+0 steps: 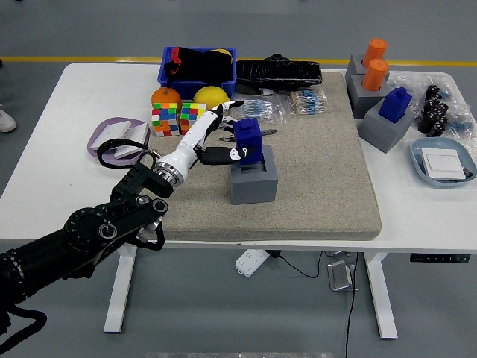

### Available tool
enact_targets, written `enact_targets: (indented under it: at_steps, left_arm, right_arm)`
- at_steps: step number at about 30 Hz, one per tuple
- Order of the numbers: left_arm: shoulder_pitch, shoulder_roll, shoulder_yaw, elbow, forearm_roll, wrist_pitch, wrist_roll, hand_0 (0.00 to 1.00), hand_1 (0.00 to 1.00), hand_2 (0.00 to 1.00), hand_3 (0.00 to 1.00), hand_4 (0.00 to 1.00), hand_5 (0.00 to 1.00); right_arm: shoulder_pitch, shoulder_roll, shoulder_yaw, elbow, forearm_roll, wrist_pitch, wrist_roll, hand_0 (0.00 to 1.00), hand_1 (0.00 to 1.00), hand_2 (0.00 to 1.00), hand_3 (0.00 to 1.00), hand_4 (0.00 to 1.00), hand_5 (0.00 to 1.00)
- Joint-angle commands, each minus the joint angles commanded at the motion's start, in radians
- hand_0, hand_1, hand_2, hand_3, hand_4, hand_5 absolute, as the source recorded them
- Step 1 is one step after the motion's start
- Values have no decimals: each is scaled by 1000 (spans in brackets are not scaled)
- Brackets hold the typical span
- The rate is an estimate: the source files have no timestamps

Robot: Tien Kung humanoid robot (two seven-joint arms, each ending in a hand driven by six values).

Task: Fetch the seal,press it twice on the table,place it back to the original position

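A blue block-shaped seal hangs just above its grey holder near the middle of the beige mat. My left hand comes in from the lower left and is shut on the seal, thumb on its near face and white fingers over its far side. The seal's base is lifted clear of the holder's socket. My right arm is out of view.
Behind my left hand sit two colour cubes, an orange, a lemon and a blue bin. A purple dish lies at the left. Grey holders with orange seals and a blue seal stand at right.
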Motion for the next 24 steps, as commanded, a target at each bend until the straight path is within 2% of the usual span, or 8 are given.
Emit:
enact_targets:
  at_steps: [5, 12, 19, 24]
  left_arm:
    - [-2, 39, -23, -31, 19, -4, 8, 877, 565, 485, 901, 727, 2]
    - [5, 90, -44, 4, 21, -7, 12, 878, 565, 484, 900, 728, 2]
    - [29, 119, -43, 47, 12, -10, 7, 877, 565, 483, 900, 728, 2]
    - [45, 126, -33, 72, -2, -11, 1, 877, 562, 482, 899, 729, 2]
  right_arm:
    - [-1, -1, 6, 0, -6, 0, 0, 871, 741, 717, 733, 830, 515]
    - [0, -2, -1, 1, -1, -1, 0, 871, 740, 717, 733, 830, 513]
    - [-6, 2, 3, 1, -6, -1, 0, 871, 740, 716, 733, 831, 513]
    - [-6, 4, 7, 2, -7, -1, 0, 871, 741, 716, 733, 830, 511]
